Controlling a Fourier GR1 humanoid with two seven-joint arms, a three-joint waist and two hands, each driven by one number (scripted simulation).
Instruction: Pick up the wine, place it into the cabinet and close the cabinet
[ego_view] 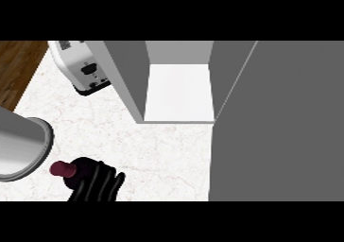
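Black hand (97,183) over wine (62,168), body hidden.

We count one wine bottle (63,168) near left, one black hand (98,184) over it, and one grey container (18,146) at the left edge. Farther off we count one open cabinet (176,94) with one door (286,123) on the right, and one toaster (81,66) far left.

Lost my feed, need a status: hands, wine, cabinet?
Left hand over wine bottle, low over counter. Right hand out of view. Cabinet open, door swung wide, path clear.
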